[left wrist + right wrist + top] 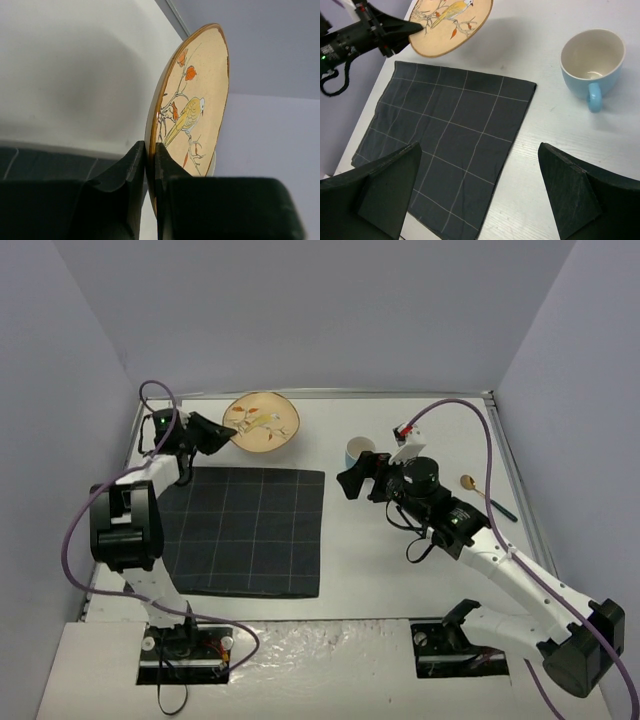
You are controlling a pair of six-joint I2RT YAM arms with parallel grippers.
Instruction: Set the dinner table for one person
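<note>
Left gripper point(150, 150) is pinched tight on the rim of the bird-painted plate point(195, 100), holding it tilted near the far left corner of the dinner table point(400, 570). That big white tabletop spreads under everything, with the arm bases at its near edge. The dark checked placemat point(245, 530) lies flat on the left half, just nearer than the plate. Over on the right, the right gripper point(352, 480) hangs with its jaws spread wide, gripping nothing, beside the placemat's far right corner. A blue mug point(594, 57) stands upright just beyond it. A gold spoon point(480, 492) rests towards the right edge.
</note>
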